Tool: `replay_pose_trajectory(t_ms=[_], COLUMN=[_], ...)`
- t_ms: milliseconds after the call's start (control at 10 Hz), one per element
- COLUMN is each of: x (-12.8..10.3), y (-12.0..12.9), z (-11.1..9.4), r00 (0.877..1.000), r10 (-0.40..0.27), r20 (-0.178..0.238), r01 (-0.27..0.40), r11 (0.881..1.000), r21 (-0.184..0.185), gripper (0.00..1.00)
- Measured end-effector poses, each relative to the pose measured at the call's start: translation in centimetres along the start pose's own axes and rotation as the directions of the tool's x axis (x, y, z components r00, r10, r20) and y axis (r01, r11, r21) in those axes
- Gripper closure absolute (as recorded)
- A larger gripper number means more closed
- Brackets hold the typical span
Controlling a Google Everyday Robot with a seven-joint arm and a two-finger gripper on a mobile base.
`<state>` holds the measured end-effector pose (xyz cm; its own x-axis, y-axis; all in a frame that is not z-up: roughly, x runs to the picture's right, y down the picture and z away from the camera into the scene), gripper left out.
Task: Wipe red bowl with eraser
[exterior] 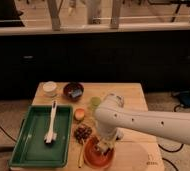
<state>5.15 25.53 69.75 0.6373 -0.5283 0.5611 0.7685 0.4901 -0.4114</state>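
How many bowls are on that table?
2: the red bowl at the front edge, with the gripper above it, and a smaller dark bowl at the back. The arm may hide others.

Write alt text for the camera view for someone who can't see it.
A white robot arm reaches down so its gripper is over the red bowl at the wooden table's front edge. To the left, a green tray holds a white brush.

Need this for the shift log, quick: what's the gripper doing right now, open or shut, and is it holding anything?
Gripper: above the red bowl, shut; something dark sits at its tip, but whether that is the eraser cannot be told.
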Motion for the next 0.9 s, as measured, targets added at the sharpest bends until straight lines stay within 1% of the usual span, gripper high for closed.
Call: replay_pose_trajectory(t_ms=[500, 700, 900], x=[-0.5, -0.6, -1.4], y=[-0.4, -0.6, -1.6], z=[0.4, 0.4, 0.5], r00=[0.999, 0.999, 0.997], r10=[-0.036, -0.048, -0.082], r20=[0.015, 0.013, 0.006], r01=[0.036, 0.048, 0.082], r11=[0.999, 0.999, 0.997], r21=[-0.007, -0.005, 0.001], gripper=[0.97, 0.97, 0.97])
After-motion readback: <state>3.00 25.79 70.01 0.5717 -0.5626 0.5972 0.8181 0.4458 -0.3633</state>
